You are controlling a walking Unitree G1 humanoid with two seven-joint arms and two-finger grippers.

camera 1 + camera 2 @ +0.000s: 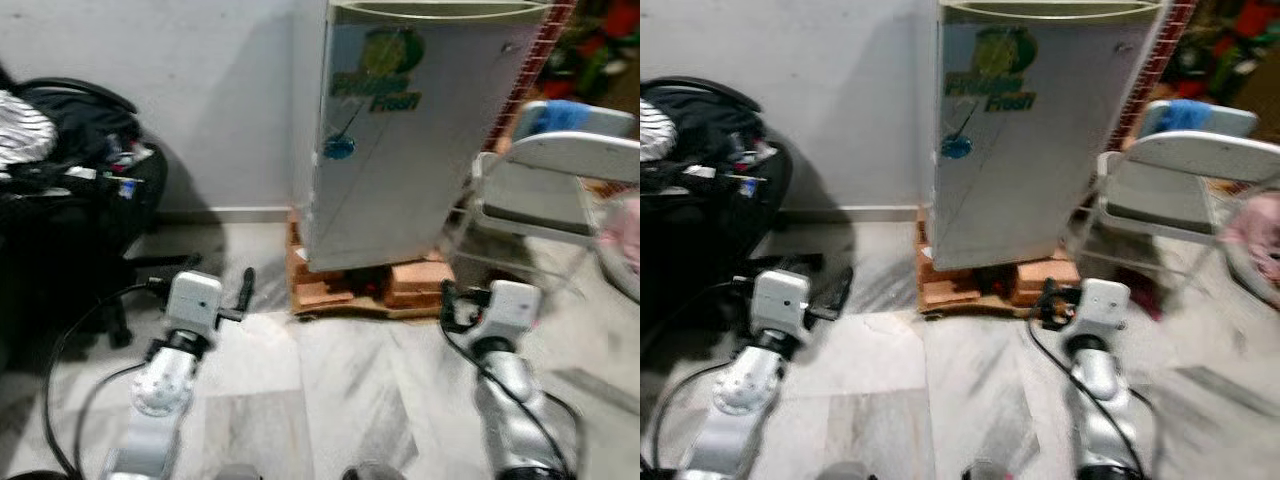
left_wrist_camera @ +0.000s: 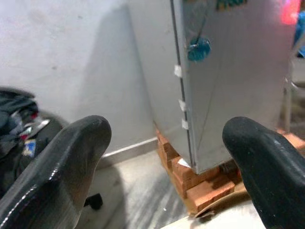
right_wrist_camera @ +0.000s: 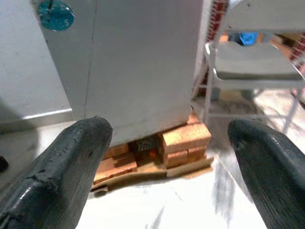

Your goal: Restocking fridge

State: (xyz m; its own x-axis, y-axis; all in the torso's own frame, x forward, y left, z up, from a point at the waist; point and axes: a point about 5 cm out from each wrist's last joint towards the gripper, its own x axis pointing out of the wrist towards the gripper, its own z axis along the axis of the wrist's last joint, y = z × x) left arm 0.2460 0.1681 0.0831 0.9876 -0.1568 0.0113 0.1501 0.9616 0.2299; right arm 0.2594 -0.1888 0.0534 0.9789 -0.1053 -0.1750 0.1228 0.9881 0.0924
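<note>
A grey fridge with its door closed stands ahead against the wall, raised on red bricks. A green logo and a blue round sticker mark its door. My left gripper is held out low over the floor, left of the fridge, open and empty. My right gripper hangs in front of the bricks at the fridge's right corner, also open with nothing between its fingers. The wrist views look past the black fingertips at the fridge base.
A black office chair piled with clothes stands at the left by the wall. A white folding chair stands right of the fridge, with a pinkish object at the right edge. Pale marble floor lies in front.
</note>
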